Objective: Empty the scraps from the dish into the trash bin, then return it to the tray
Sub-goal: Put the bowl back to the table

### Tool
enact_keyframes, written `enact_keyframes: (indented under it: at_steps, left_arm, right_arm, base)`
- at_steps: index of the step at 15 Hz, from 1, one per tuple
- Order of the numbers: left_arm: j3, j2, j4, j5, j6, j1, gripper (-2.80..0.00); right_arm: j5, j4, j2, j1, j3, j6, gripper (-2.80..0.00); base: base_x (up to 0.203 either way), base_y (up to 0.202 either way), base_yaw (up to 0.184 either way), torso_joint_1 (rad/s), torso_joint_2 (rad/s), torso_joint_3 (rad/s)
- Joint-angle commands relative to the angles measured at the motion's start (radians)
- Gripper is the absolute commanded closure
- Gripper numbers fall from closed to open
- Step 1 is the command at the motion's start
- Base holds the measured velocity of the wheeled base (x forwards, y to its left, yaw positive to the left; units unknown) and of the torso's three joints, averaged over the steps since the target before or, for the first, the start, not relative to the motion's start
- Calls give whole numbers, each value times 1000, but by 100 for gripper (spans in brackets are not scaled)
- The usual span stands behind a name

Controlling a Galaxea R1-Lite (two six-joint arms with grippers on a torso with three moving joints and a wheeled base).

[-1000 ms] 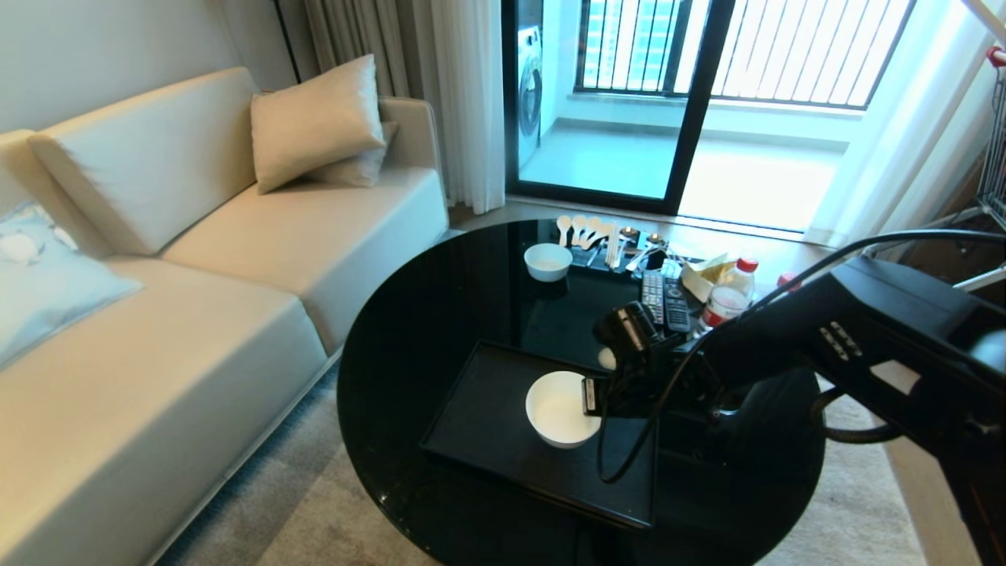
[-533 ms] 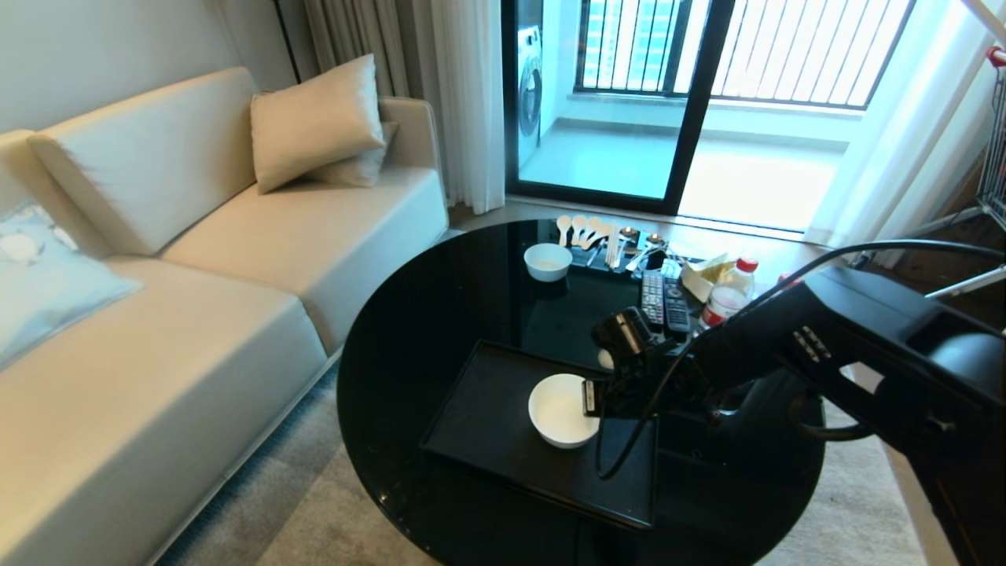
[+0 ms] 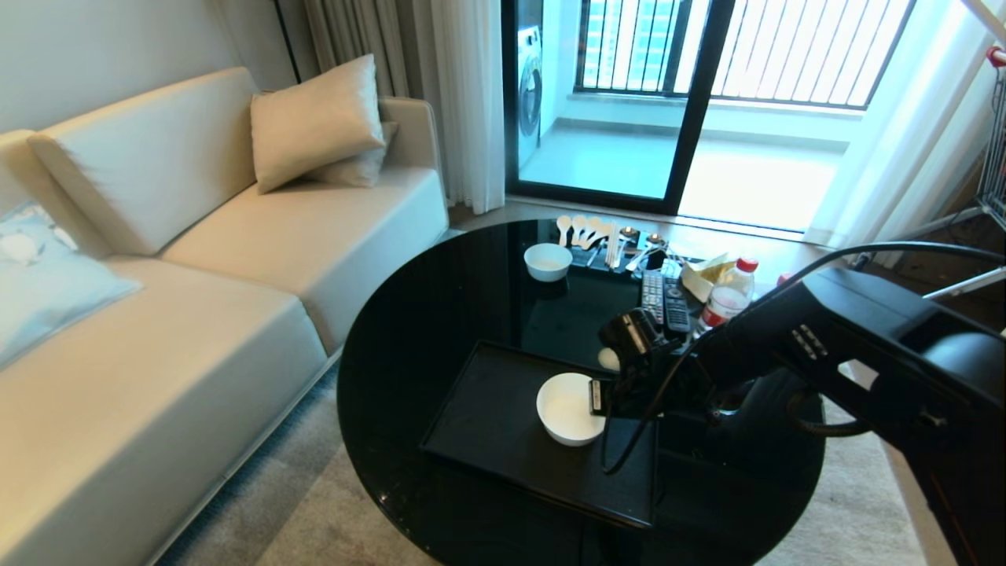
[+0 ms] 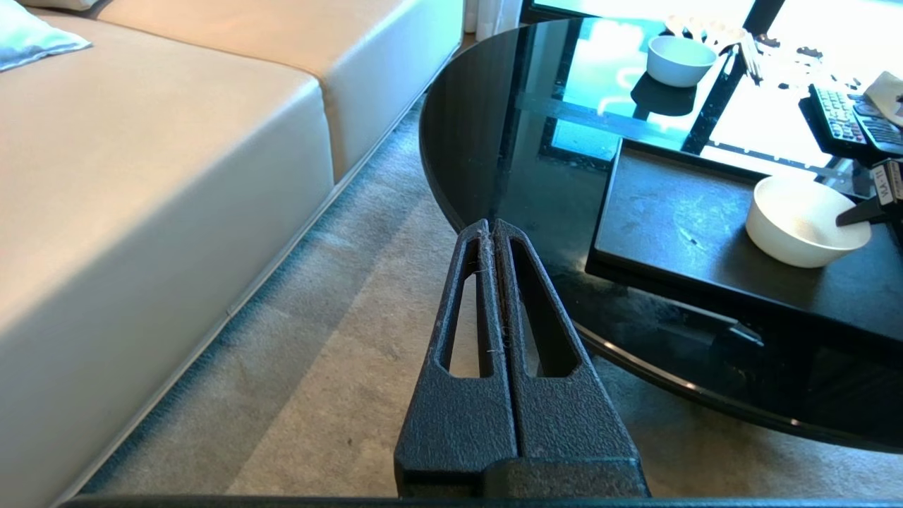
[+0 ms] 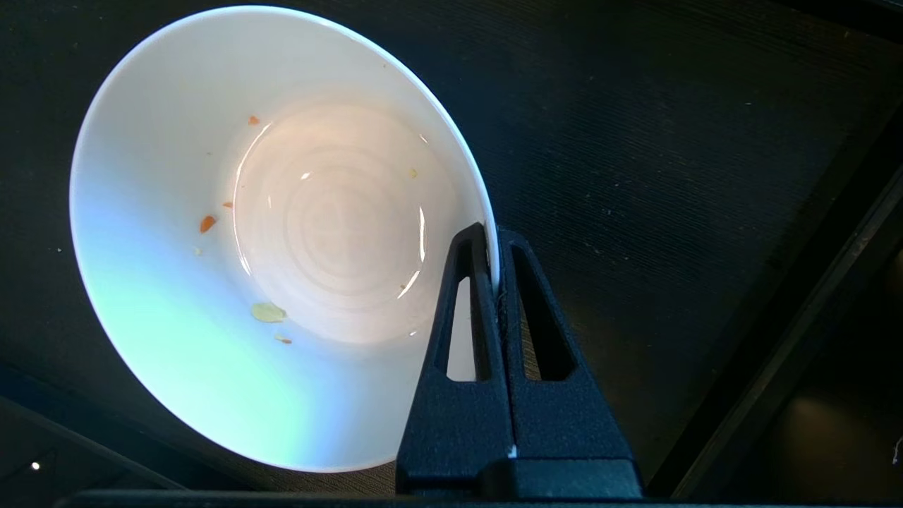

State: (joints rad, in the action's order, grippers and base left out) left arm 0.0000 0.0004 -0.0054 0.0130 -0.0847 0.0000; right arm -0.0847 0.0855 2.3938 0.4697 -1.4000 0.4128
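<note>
Head view: the right gripper (image 3: 595, 397) clamps the rim of the dish (image 3: 567, 409) at its 3 o'clock edge, and the dish sits over the tray (image 3: 487, 424) toward its 3 o'clock side, on the round black table (image 3: 424, 314); a smaller white bowl (image 3: 548, 261) stands well apart at 12 o'clock, beside remote controls (image 3: 664, 297) and a bottle (image 3: 727, 295). Left wrist view: the left gripper (image 4: 492, 233) hangs parked off the table edge over the carpet (image 4: 317, 367), its fingers pressed together on nothing. Right wrist view: the fingers (image 5: 471, 282) pinch the dish wall, one inside and one outside; the scraps (image 5: 268, 312) are reduced to a few orange and pale flecks stuck to the glaze. Judged from this, emptying appears done and the return nearly so (only setting down and release remain). Whether the dish base touches the tray cannot be told; the trash bin appears in no view.
</note>
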Motion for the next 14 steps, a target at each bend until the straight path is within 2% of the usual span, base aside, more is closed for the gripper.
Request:
enact_keyframes:
  at_steps: [1,4,5,6,14]
  left_arm:
    - [0,0,-1,1,-1,0,0]
    - [0,0,-1,1,-1,0,0]
    - [0,0,-1,1,-1,0,0]
    - [0,0,-1,1,-1,0,0]
    - [0,0,-1,1,-1,0,0]
  right_arm:
    - [-1,-1,-2,1,2,3,0]
    - [-1,-1,-7,1,7,3,0]
    - [-3,-1,-8,1,7,3,-163]
    - [-1,-1,-10,1,7,3,-280]
    - [-38,62,-40,0,10,1,-280]
  base:
    - [0,0,0,0,0,0]
    - [0,0,0,0,0,0]
    - [0,0,0,0,0,0]
    - [0,0,0,0,0,0]
    - [0,0,0,0,0,0]
